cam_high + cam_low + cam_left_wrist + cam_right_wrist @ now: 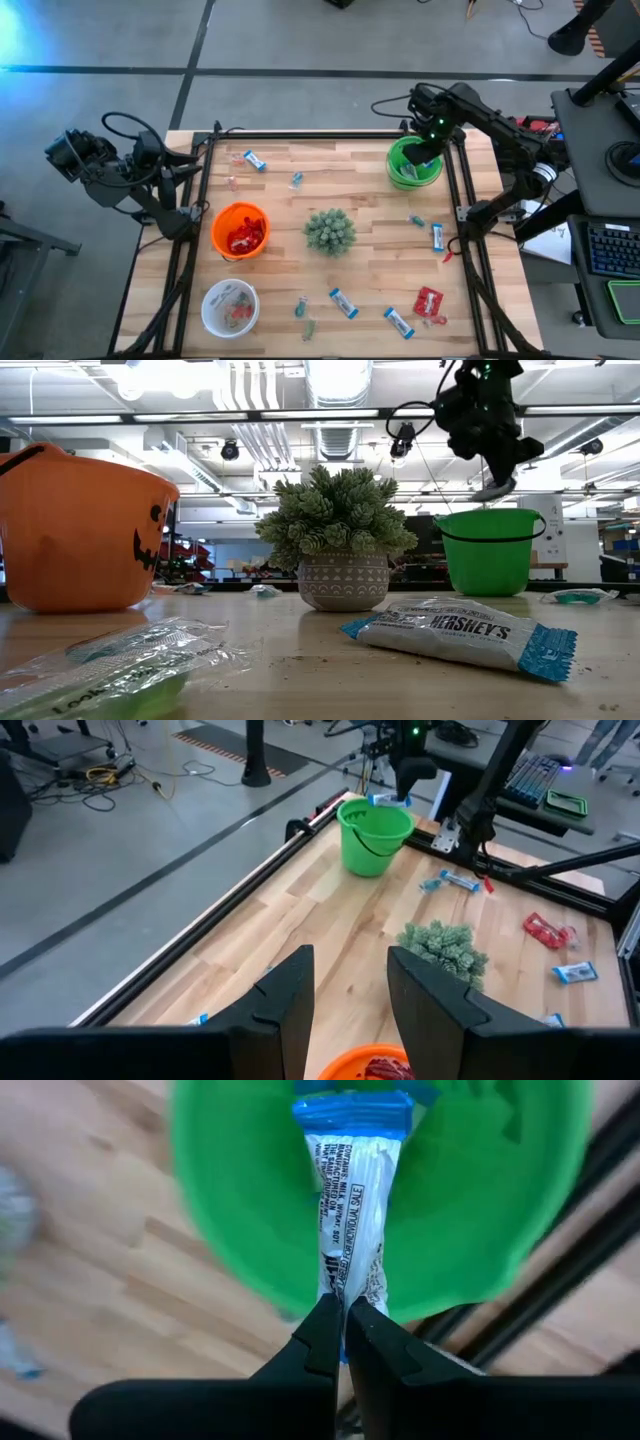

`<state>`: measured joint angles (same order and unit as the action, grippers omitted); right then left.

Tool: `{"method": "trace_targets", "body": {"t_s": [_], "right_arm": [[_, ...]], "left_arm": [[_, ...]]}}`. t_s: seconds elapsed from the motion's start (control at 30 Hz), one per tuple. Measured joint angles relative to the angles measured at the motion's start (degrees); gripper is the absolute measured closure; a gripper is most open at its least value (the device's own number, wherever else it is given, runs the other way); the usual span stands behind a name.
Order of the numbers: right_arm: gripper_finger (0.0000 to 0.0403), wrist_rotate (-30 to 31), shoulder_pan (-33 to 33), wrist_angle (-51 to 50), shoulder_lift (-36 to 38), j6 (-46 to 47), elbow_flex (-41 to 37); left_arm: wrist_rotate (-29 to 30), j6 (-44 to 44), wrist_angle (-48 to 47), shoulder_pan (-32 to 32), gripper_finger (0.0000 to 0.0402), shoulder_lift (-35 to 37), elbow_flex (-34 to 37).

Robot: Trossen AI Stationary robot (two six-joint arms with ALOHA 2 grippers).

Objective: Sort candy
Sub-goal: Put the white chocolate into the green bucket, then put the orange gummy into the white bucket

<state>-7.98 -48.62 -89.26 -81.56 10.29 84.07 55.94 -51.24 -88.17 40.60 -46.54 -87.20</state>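
I am holding a blue-and-white wrapped bar [348, 1200] in my right tool [342, 1330], its two dark fingers pinched tight on one end of the wrapper so the bar is hanging over the mouth of the green bucket [414, 163]. That bucket is sitting at the far right part of the counter [370, 210], and my right tool [428, 150] is hovering just above it, not touching the rim as far as the low view shows.

My left tool [345, 1000] is waiting over the left edge of the counter, beside the orange pumpkin bucket [240, 230], with its fingers standing partly apart and gripping nothing. Red packets [243, 238] are lying inside that orange bucket. Nearer the front left, a white bowl [230, 306] is holding a few small pieces.

The remaining candy is lying scattered on the wood: another blue-and-white bar [254, 161] at the far left, one [437, 236] near the right rail, two more [343, 302] along the front, a red packet [429, 303] at the front right, and tiny teal pieces [297, 180] here and there. A spiky green plant in a small pot [329, 231] is standing at the middle of the counter.
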Motion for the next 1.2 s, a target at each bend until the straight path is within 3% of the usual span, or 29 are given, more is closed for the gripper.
{"method": "trace_targets", "body": {"t_s": [0.17, 0.53, 0.73, 1.03, 1.2], "right_arm": [[0.0379, 2.5, 0.0, 0.1, 0.0, -0.4, -0.2], [0.0269, 2.7, 0.0, 2.2, 0.0, 1.0, 1.2], [0.0236, 2.7, 0.0, 2.4, 0.0, 4.3, 1.6], [0.0228, 2.7, 0.0, 3.2, 0.0, 5.2, 1.6], [0.0229, 2.5, 0.0, 3.2, 0.0, 3.0, 1.6]], "left_arm": [[0.0, 0.0, -1.6, 0.0, 0.0290, 0.0, 0.0], [-0.1, 4.9, -1.8, 0.0, 0.0289, 0.1, 0.0], [-1.2, 4.9, -1.8, 0.0, 0.0265, 0.5, 0.0], [11.7, 2.3, -1.8, -3.1, 0.0233, 1.4, 0.4], [12.4, 1.0, -1.9, -9.7, 0.0233, 3.1, 0.4]]}}
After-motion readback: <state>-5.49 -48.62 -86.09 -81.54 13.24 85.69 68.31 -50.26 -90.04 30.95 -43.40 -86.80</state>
